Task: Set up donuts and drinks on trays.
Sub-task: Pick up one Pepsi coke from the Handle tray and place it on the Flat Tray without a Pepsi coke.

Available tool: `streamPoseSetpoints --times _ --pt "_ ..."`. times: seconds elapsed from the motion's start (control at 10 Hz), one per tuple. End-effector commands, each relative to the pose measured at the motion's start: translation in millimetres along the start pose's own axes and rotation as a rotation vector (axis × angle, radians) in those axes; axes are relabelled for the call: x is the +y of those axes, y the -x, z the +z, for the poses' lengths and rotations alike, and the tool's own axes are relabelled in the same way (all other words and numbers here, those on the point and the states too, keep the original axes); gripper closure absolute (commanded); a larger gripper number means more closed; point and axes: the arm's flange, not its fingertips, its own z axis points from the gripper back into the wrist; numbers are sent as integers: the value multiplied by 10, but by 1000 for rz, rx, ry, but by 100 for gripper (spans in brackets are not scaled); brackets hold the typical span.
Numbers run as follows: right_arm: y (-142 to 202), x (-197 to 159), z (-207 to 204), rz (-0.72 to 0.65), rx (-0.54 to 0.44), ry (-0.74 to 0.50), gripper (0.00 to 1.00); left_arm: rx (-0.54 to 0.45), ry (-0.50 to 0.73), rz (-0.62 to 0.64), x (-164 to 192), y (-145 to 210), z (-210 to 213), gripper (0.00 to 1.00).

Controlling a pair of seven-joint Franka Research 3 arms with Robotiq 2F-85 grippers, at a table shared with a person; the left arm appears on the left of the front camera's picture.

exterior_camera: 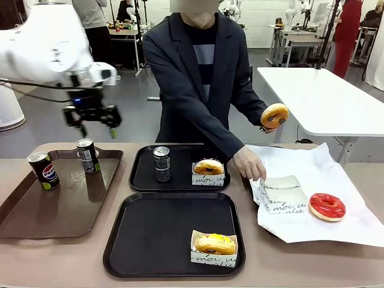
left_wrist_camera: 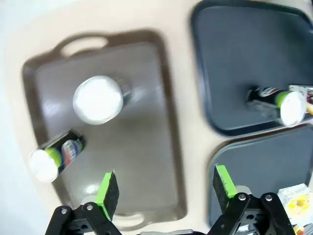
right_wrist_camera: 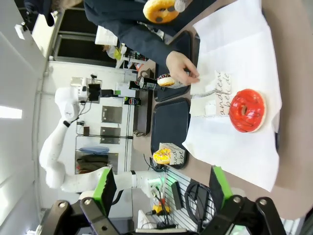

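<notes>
My left gripper [exterior_camera: 97,131] hangs open above the brown tray [exterior_camera: 66,204], where a Pepsi can [exterior_camera: 44,171] and a dark can [exterior_camera: 87,156] stand. In the left wrist view that gripper [left_wrist_camera: 165,186] is open over the dark can [left_wrist_camera: 97,99] and the Pepsi can [left_wrist_camera: 56,156]. The far black tray [exterior_camera: 141,177] holds a dark can [exterior_camera: 161,164] and a sleeved yellow donut [exterior_camera: 208,170]. On the near black tray [exterior_camera: 156,234] lies another sleeved yellow donut [exterior_camera: 214,248]. My right gripper [right_wrist_camera: 161,183] is open, high off to the right of the red donut [right_wrist_camera: 247,110].
White paper [exterior_camera: 342,174] at the right carries the red donut [exterior_camera: 327,206] and an empty sleeve [exterior_camera: 281,195], which the person's hand [exterior_camera: 249,163] touches. The person's other hand holds up a yellow donut [exterior_camera: 274,115]. A white table [exterior_camera: 324,96] stands behind.
</notes>
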Motion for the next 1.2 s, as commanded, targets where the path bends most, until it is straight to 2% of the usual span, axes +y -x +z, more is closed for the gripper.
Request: streamPoseSetpoints --times 0.0,0.1,0.2,0.3,0.4,1.0,1.1 --pt "-11 -2 4 17 -8 -19 0 28 -26 45 283 44 134 0" --pt "-11 -2 4 17 -8 -19 0 25 -9 58 385 45 164 0" --pt "-11 -2 4 17 -8 -19 0 5 -2 50 334 185 118 0" --pt "-11 -2 4 17 -8 -19 0 -9 -30 37 163 68 145 0" --pt "-11 -2 4 17 -8 -19 0 20 -13 73 454 98 151 0" --pt "-11 -2 4 17 -8 -19 0 18 -13 73 428 92 158 0" --pt "-11 -2 4 17 -8 -19 0 17 17 119 595 -22 146 0"
